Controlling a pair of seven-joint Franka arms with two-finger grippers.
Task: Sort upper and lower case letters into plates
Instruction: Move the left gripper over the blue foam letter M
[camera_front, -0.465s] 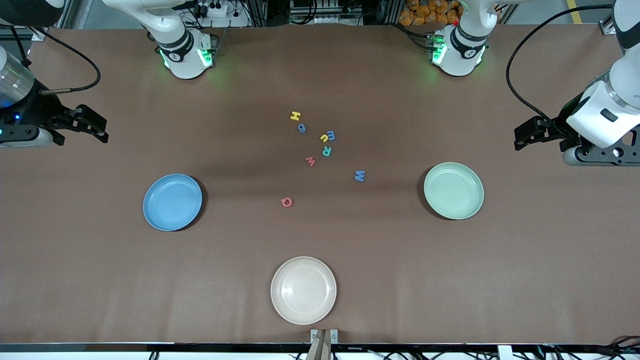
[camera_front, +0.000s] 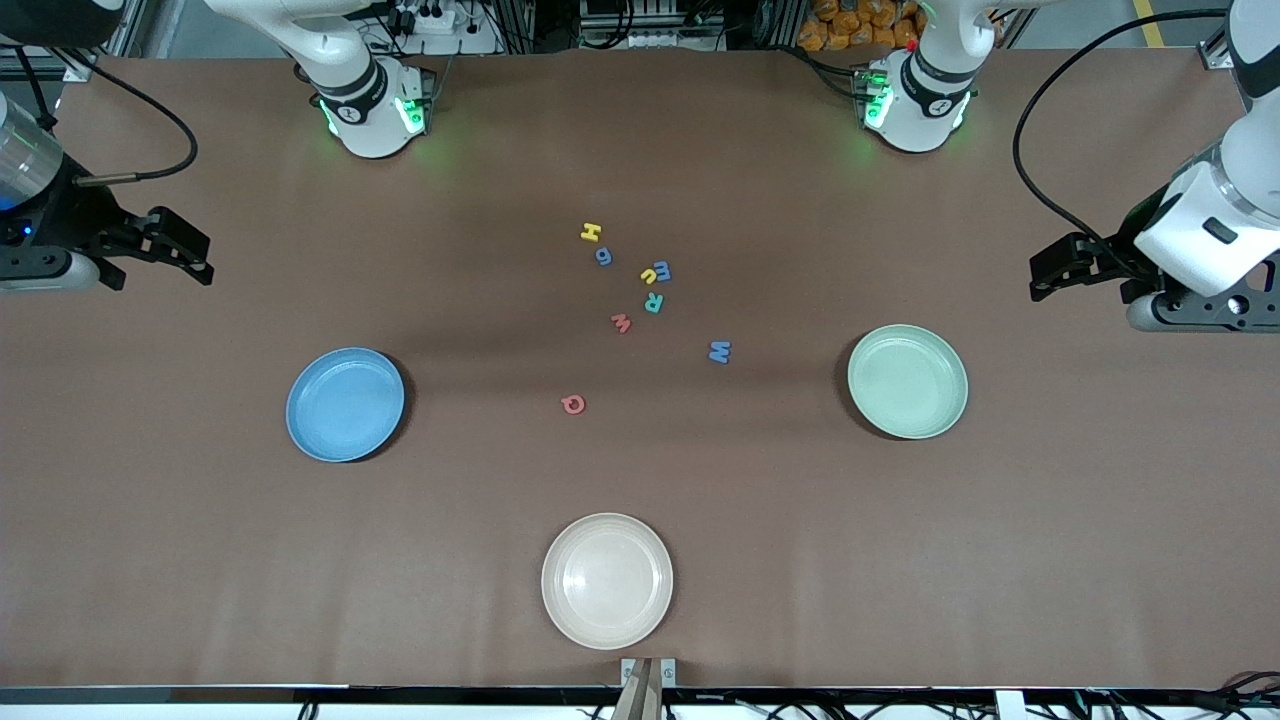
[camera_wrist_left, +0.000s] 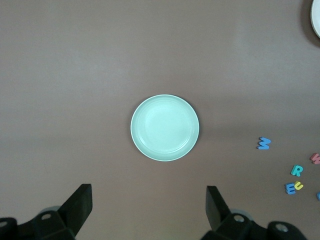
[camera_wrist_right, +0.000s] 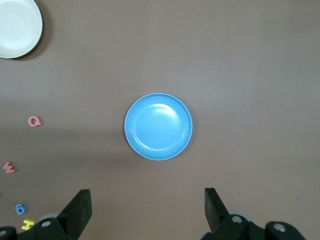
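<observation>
Several small letters lie loose mid-table: a yellow H (camera_front: 590, 232), a blue G (camera_front: 603, 256), a yellow u (camera_front: 648, 276) touching a blue E (camera_front: 662, 270), a teal R (camera_front: 653, 302), a red w (camera_front: 621, 322), a blue W (camera_front: 719, 351) and a red Q (camera_front: 573, 404). The blue plate (camera_front: 345, 404) and the mint plate (camera_front: 907, 381) hold nothing. My right gripper (camera_front: 200, 262) hovers open over bare table at the right arm's end, looking down on the blue plate (camera_wrist_right: 158, 126). My left gripper (camera_front: 1040, 278) hovers open at the left arm's end, above the mint plate (camera_wrist_left: 165, 127).
A cream plate (camera_front: 607, 580) sits near the table's front edge, nearer the camera than the letters. Both arm bases (camera_front: 372, 110) (camera_front: 915, 105) stand along the back edge. Black cables hang by each wrist.
The right gripper has drifted slightly toward its own end of the table. The left gripper, letters and plates have not visibly moved.
</observation>
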